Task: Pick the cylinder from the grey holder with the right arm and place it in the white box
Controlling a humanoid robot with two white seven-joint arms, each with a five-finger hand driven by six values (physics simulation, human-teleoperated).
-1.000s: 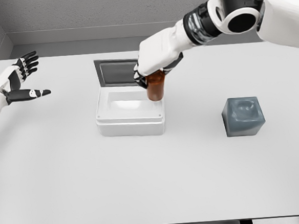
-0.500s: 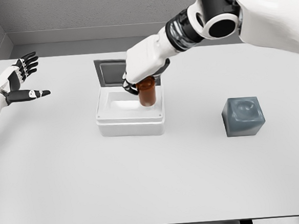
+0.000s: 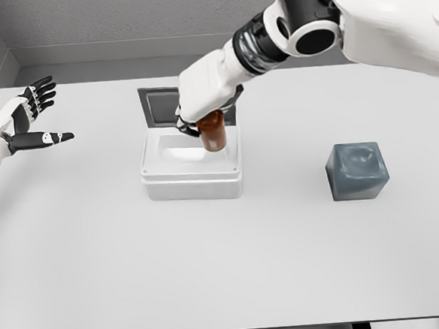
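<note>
Lowering the brown cylinder (image 3: pixel 212 132) straight down into the white box (image 3: pixel 192 180) and letting go only once it rested on the floor looked the soundest way to finish. The right hand (image 3: pixel 202 98) had its fingers curled around the cylinder's top, holding it over the open cavity. Smooth, glossy walls framed the box; the grey holder (image 3: pixel 356 171) sat blocky and matte on the table (image 3: pixel 227 269).

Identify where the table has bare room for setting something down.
Bare: the front strip below the white open-lidded box and grey cube holder, and between them. Crowded: over the box, where the right hand holds the brown cylinder.
</note>
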